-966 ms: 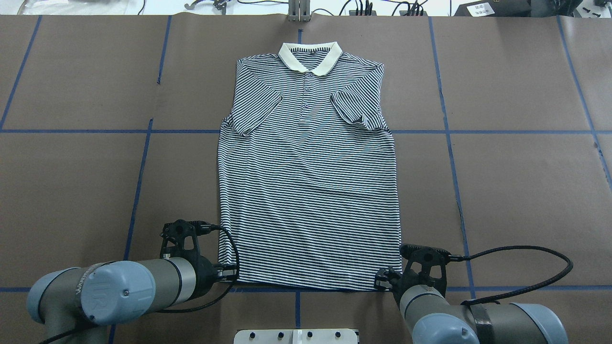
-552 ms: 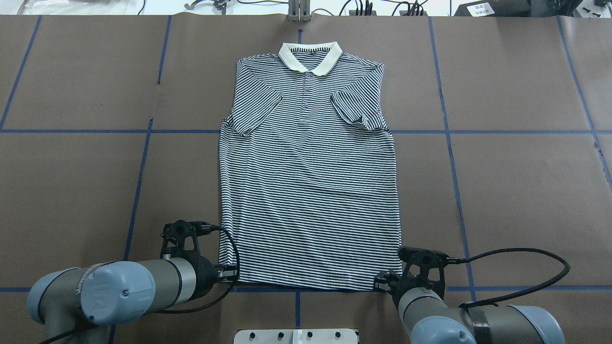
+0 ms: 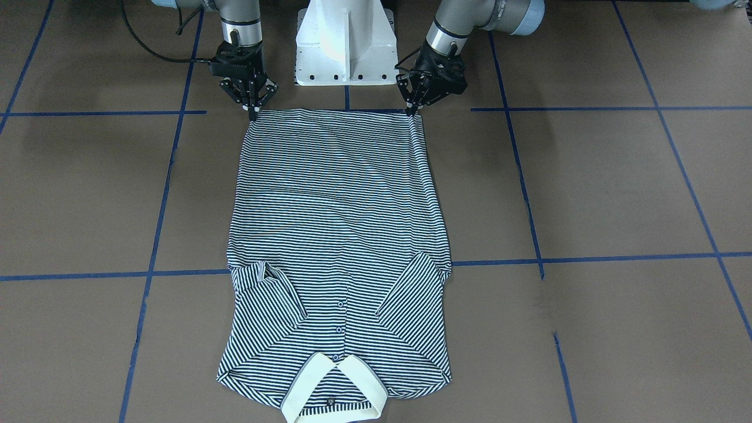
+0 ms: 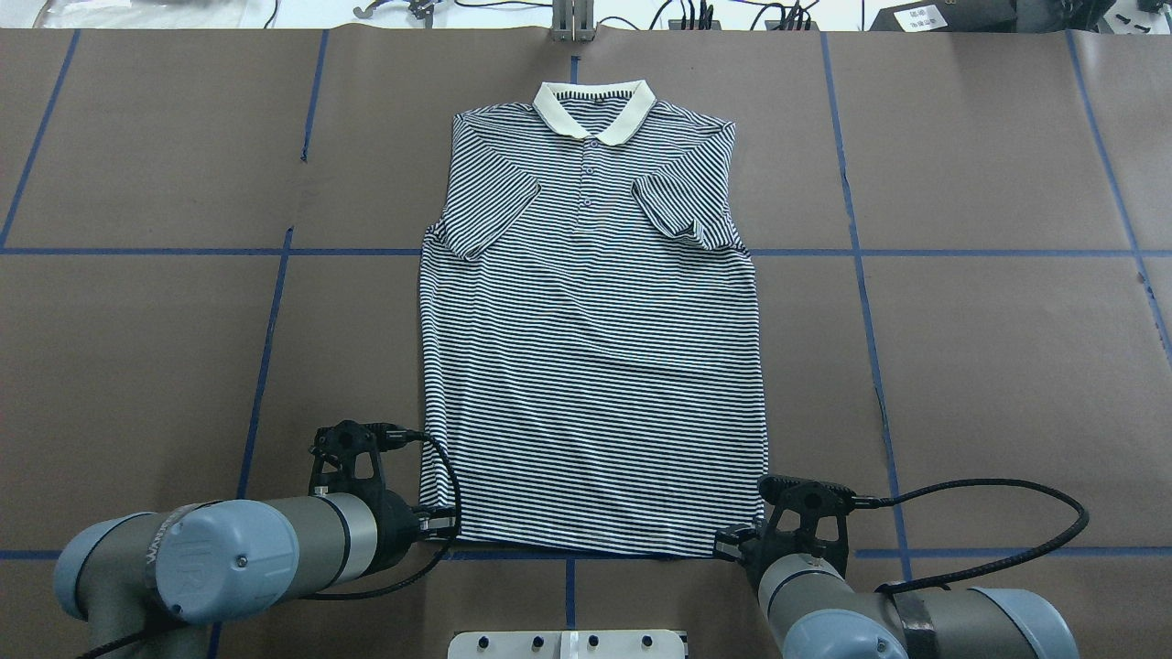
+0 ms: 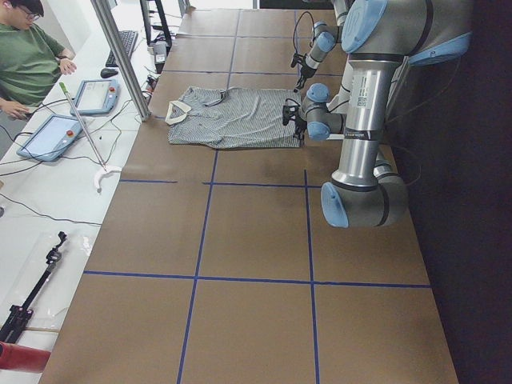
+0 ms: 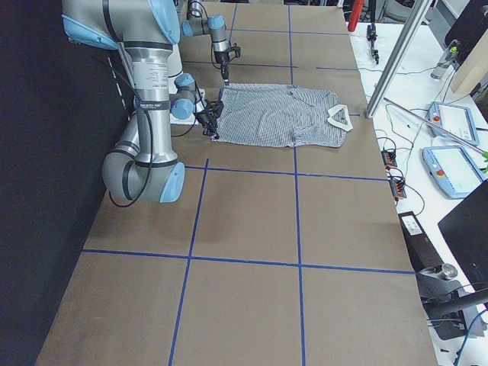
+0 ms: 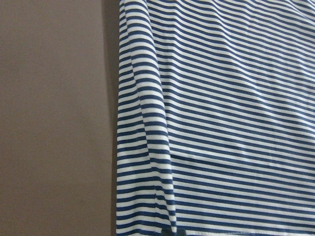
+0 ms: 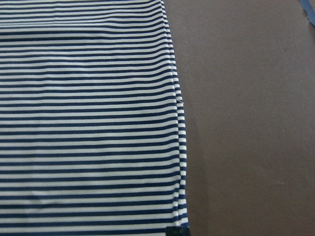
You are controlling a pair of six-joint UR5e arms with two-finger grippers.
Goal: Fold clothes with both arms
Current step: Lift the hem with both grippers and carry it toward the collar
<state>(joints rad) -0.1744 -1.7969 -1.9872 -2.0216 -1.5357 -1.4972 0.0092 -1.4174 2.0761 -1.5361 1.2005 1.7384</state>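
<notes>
The navy-and-white striped polo shirt [image 4: 586, 366] lies flat on the brown table, cream collar [image 4: 595, 108] at the far end and both sleeves folded in over the chest. My left gripper [image 4: 439, 526] is shut on the near-left hem corner, fingertips meeting on the cloth [image 3: 410, 110]. At the near-right hem corner my right gripper [image 4: 728, 546] is pinched shut on the fabric [image 3: 254, 113]. Both wrist views show only striped cloth [image 7: 221, 123] [image 8: 88, 123] next to bare table, with a dark fingertip edge at the hem.
The white pedestal base [image 3: 343, 47] stands just behind the hem between the arms. Blue tape lines [image 4: 265, 366] grid the table. Beyond the far edge are a metal post [image 5: 120, 56], tablets [image 6: 454, 122], cables, and a seated person [image 5: 28, 56].
My right gripper has shifted slightly nearer and leftward at the hem corner. The left gripper and the shirt look unchanged.
</notes>
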